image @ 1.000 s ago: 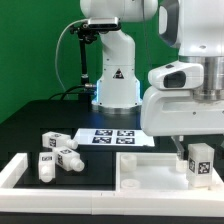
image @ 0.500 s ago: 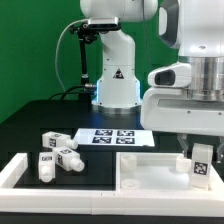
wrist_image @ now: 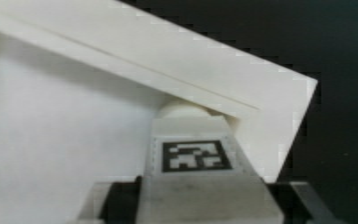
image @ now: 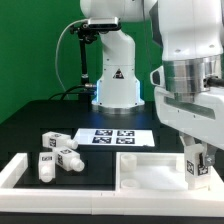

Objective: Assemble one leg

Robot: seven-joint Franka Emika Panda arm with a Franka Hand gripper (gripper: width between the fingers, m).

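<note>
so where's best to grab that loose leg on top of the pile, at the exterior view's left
Grip the top leg across its two long flat sides, near mid-length, coming straight down from above. It lies flat and angled on the table, with other legs crowding it in front, so turn the jaws to match its tilt.

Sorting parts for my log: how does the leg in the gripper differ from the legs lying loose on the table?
The held leg stands upright over the panel corner; the loose legs lie on their sides. The held leg is clamped in the gripper; the loose legs lie untouched at the exterior view's left. All are white posts bearing marker tags.
</note>
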